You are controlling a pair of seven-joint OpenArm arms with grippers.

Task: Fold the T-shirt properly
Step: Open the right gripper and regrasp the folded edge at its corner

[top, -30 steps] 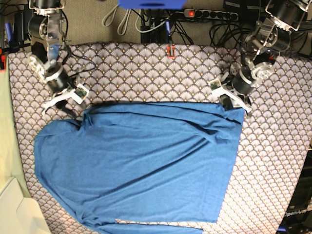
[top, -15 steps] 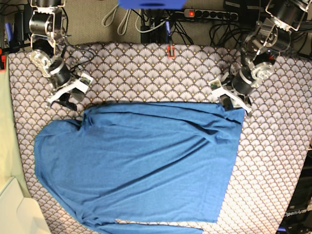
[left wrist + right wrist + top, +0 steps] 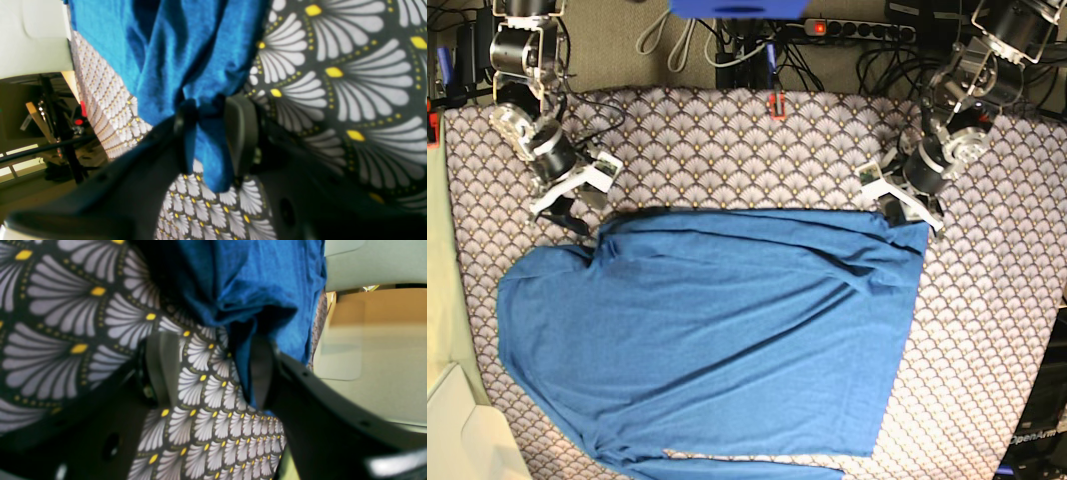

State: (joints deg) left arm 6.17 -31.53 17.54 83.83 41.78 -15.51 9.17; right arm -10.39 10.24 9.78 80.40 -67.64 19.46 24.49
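T-shirt [image 3: 717, 335] corner sits loose between left end effector's part-open fingers (right end effector [image 3: 213, 373] released, beside it).

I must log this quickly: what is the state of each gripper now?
Left gripper: part open around a corner of the T-shirt.
Right gripper: open, holding nothing; the shirt edge lies against one finger.

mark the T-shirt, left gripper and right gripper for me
T-shirt [image 3: 717, 340], base view, middle of the spread blue fabric.
left gripper [image 3: 208, 133], left wrist view, fabric between its jaws.
right gripper [image 3: 213, 373], right wrist view, gap between its open jaws.
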